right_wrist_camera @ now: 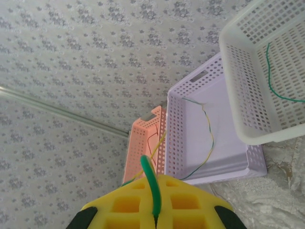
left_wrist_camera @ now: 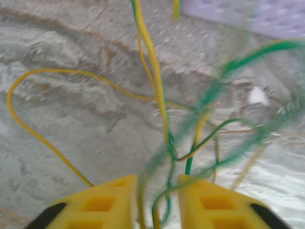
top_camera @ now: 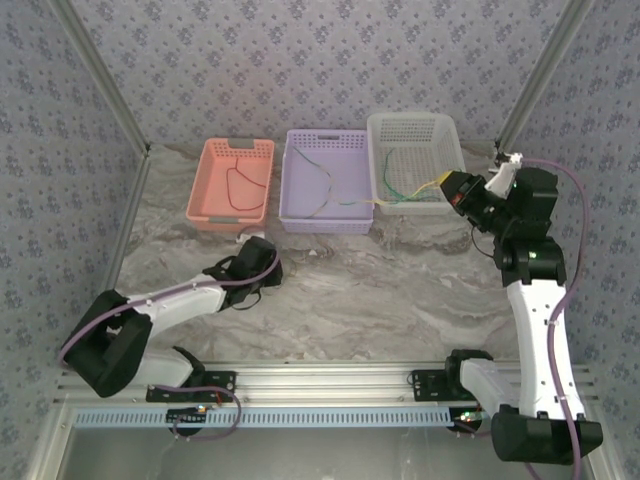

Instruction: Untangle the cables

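Left wrist view: we see the left fingers parted around tangled thin green and yellow cables over the grey marble table, while the right fingers pinch a green cable.

White-black arms, purple cables, yellow pincer pads.
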`<state>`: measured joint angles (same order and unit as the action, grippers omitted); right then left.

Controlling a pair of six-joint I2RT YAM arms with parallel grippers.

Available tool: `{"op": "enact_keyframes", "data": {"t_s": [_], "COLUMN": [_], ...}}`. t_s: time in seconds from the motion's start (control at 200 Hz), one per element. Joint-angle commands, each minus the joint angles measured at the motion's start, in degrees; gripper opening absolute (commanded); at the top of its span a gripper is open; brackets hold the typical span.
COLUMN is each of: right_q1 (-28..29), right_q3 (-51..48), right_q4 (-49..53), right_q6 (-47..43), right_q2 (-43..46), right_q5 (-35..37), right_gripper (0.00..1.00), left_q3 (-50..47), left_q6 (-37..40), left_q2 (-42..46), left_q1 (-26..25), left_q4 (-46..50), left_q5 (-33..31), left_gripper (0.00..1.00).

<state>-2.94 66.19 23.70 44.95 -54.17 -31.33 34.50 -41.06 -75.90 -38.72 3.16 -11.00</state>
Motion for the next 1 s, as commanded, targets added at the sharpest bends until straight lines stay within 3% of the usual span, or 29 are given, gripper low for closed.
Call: {"op": "enact_keyframes", "data": {"t_s": [0.0, 0.135, 0.285, 0.43, 0.72, 0.994], "right_q1": [2.0, 4.5, 9.1, 15.4, 28.0, 36.4], "right_q3": [-0.5, -2.7, -5.3, -8.3, -12.9, -17.6], "right_q4": [0.4, 1.2, -0.2, -3.6, -10.4, -16.8], "right_q6": [-8.0, -13.5, -17.4, -19.7, -20.0, -22.0], "right_q2": [0.4, 0.1, 0.3, 0.7, 1.1, 3.2], "right_q5": [-1.3, 0.8, 5.2, 11.1, 22.7, 27.0], "right_gripper": [0.00, 0.00, 0.00, 0.00, 0.00, 0.00], "left_q3": [3.2, 6.0, 10.7, 14.1, 20.5, 22.4], "left_q6": [-0.4, 0.5, -0.7, -7.4, -26.2, -33.0], "left_q2": [5.3, 12.1, 15.6, 17.5, 9.5, 3.0], "left_q1": [0.0, -0.2, -0.2, -1.8, -11.0, -11.8], "left_q4": [4.3, 7.5, 12.1, 11.7, 6.7, 0.1], "left_q5": [1.7, 3.4, 6.7, 11.1, 10.9, 10.7], "left_gripper": [0.52, 0.66, 0.67, 0.68, 0.71, 0.65]}}
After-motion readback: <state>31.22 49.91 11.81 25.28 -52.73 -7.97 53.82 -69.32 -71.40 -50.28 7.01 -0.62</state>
